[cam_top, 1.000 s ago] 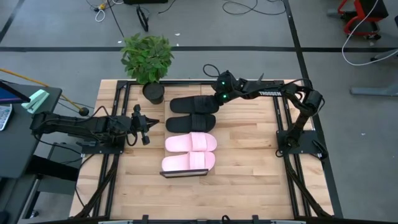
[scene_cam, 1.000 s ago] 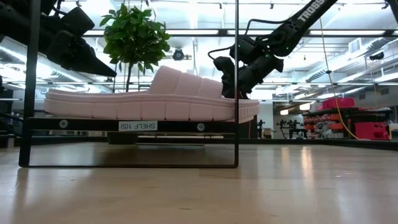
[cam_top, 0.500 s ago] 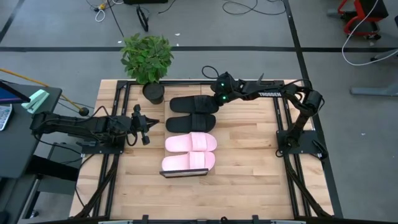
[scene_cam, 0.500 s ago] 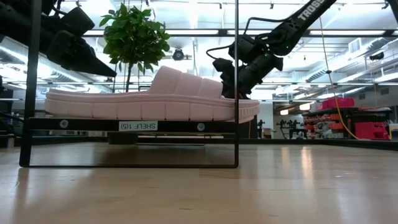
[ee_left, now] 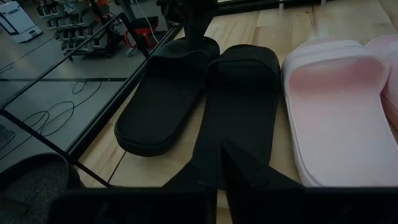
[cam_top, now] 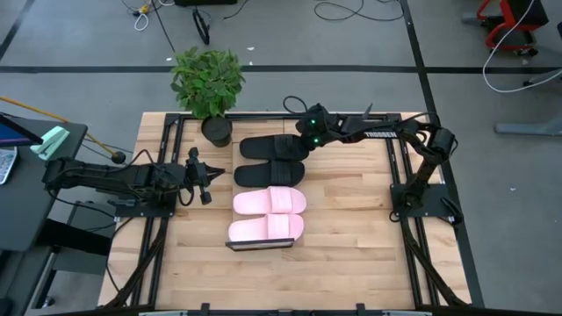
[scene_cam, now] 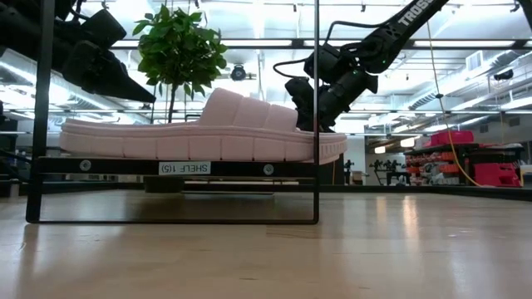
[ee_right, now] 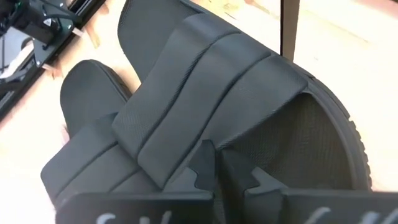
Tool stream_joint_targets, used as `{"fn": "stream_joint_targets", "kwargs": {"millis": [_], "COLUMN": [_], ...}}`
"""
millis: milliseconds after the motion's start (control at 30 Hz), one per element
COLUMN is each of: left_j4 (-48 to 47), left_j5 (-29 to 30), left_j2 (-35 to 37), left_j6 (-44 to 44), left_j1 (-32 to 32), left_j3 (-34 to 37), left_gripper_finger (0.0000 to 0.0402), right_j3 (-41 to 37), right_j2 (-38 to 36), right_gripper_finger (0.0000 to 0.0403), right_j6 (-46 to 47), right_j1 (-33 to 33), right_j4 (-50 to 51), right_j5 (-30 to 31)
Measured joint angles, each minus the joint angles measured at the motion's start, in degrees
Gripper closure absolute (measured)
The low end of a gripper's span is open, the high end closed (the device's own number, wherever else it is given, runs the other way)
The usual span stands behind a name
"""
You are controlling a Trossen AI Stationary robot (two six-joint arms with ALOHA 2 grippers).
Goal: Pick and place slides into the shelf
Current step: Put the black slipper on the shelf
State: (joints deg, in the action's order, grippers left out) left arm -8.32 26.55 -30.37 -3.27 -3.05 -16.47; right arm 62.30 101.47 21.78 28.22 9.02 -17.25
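Four slides lie side by side in a row on the shelf [cam_top: 259, 247]: two black ones [cam_top: 272, 147] [cam_top: 270, 172] at the far end and two pink ones [cam_top: 270, 201] [cam_top: 266, 229] nearer. The low view shows the nearest pink slide [scene_cam: 199, 137] resting sole-down on the shelf board [scene_cam: 108, 166]. My right gripper [cam_top: 302, 132] [scene_cam: 304, 104] is shut on the strap [ee_right: 205, 93] edge of the farthest black slide, holding it. My left gripper [cam_top: 208, 181] [ee_left: 222, 165] waits shut left of the row, facing the black slides [ee_left: 239, 106].
A potted plant [cam_top: 208, 83] stands at the table's far edge, just left of the farthest black slide. Black frame rails [cam_top: 167, 175] run along the table's left and right sides. Bare plank tabletop [cam_top: 351, 219] lies right of the slides.
My right gripper has turned a little in place, at the farthest black slide. The four slides and my left arm have kept still.
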Motion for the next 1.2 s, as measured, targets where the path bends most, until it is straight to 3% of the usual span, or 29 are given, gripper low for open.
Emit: {"fn": "stream_joint_targets", "kwargs": {"millis": [600, 967, 1200], "left_j4": [-0.01, 0.00, 0.00], "left_j5": [0.00, 0.00, 0.00], "left_j2": [0.02, 0.00, 0.00], "left_j6": [0.00, 0.04, 0.07], "left_j1": [0.00, 0.00, -0.01], "left_j3": [0.00, 0.00, 0.00], "left_gripper_finger": [0.0373, 0.0381, 0.0372], "right_j3": [-0.02, -0.07, -0.07], "right_j2": [0.02, 0.07, 0.07], "right_gripper_finger": [0.0397, 0.0396, 0.0396], "right_j6": [-7.58, -13.19, -14.52], "right_j1": [-3.18, -6.50, -7.07], "right_j4": [1.25, 1.76, 2.43], "right_j5": [8.20, 17.71, 18.70]}}
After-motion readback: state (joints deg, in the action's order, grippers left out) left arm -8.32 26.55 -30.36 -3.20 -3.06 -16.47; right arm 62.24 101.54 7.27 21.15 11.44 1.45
